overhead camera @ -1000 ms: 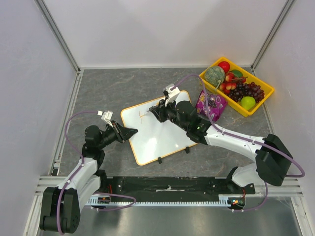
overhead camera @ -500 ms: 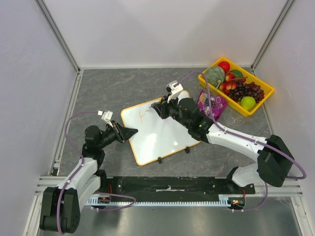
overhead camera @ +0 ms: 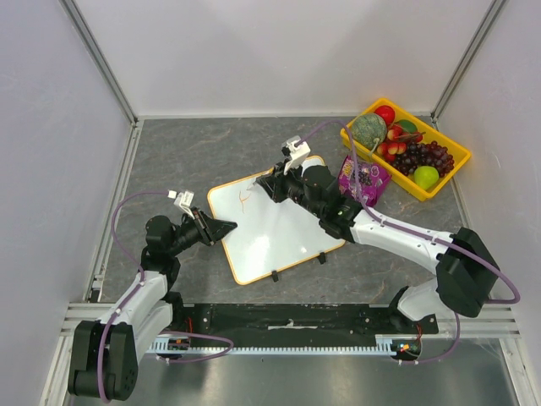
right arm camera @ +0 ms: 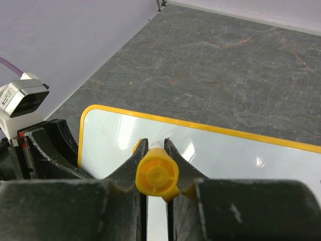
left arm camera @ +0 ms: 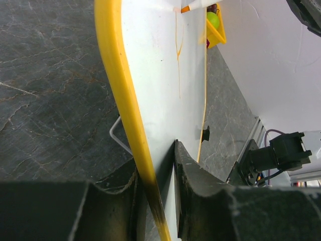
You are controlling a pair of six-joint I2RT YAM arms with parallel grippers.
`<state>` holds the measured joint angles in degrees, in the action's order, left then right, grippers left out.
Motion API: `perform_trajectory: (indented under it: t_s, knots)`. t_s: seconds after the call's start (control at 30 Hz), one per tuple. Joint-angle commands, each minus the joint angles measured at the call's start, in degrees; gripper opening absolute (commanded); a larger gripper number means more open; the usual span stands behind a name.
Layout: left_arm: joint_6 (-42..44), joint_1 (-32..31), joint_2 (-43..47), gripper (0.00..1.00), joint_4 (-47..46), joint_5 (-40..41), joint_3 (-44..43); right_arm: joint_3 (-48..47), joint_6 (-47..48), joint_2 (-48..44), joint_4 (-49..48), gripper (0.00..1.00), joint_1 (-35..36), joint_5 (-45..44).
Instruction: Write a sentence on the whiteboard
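The whiteboard (overhead camera: pixel 275 233) stands at a slant mid-table, white with a yellow rim. My left gripper (overhead camera: pixel 225 227) is shut on its left edge; the left wrist view has the yellow rim (left arm camera: pixel 119 90) clamped between my left gripper (left arm camera: pixel 155 160) fingers. My right gripper (overhead camera: pixel 269 184) hovers over the board's far part, shut on an orange marker (right arm camera: pixel 157 175) whose tip (left arm camera: pixel 186 8) meets the board. Of the sentence, two joined thin orange strokes show near the tip. From the right wrist, my right gripper (right arm camera: pixel 155 144) points almost level at the white surface (right arm camera: pixel 235 155).
A yellow tray (overhead camera: pixel 445 178) of toy fruit stands at the back right, with a purple packet (overhead camera: pixel 363 179) beside it near my right arm. Two black clips (overhead camera: pixel 275 276) sit on the board's near edge. White walls enclose the table.
My right gripper with the marker has shifted slightly over the board's far part. The left arm and the whiteboard have stayed put.
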<state>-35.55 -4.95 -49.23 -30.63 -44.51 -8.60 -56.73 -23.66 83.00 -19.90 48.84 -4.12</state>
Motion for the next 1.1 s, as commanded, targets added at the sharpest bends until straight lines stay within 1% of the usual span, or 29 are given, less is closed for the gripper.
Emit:
perform_trajectory:
  t_s: [0.0,0.63,0.8,0.9,1.07]
  knots:
    - [4.3,-0.2,-0.4,0.02,-0.4,-1.1,0.4,0.7,-0.2,0.0,-0.2,0.00,-0.3,0.6]
    - [4.4,-0.2,-0.3,0.02,-0.4,-0.9,0.4,8.2,-0.2,-3.1,1.4,0.00,-0.3,3.9]
    - [4.4,-0.3,-0.3,0.02,-0.6,-0.8,0.4,8.0,0.3,-4.1,1.3,0.00,-0.3,3.9]
    - [4.4,-0.4,-0.4,0.02,-0.4,-0.9,0.4,6.9,0.1,-5.6,1.4,0.00,-0.3,5.8]
    - [4.4,-0.3,-0.4,0.02,-0.5,-0.9,0.4,6.7,-0.2,-8.4,-0.8,0.00,-0.6,6.5]
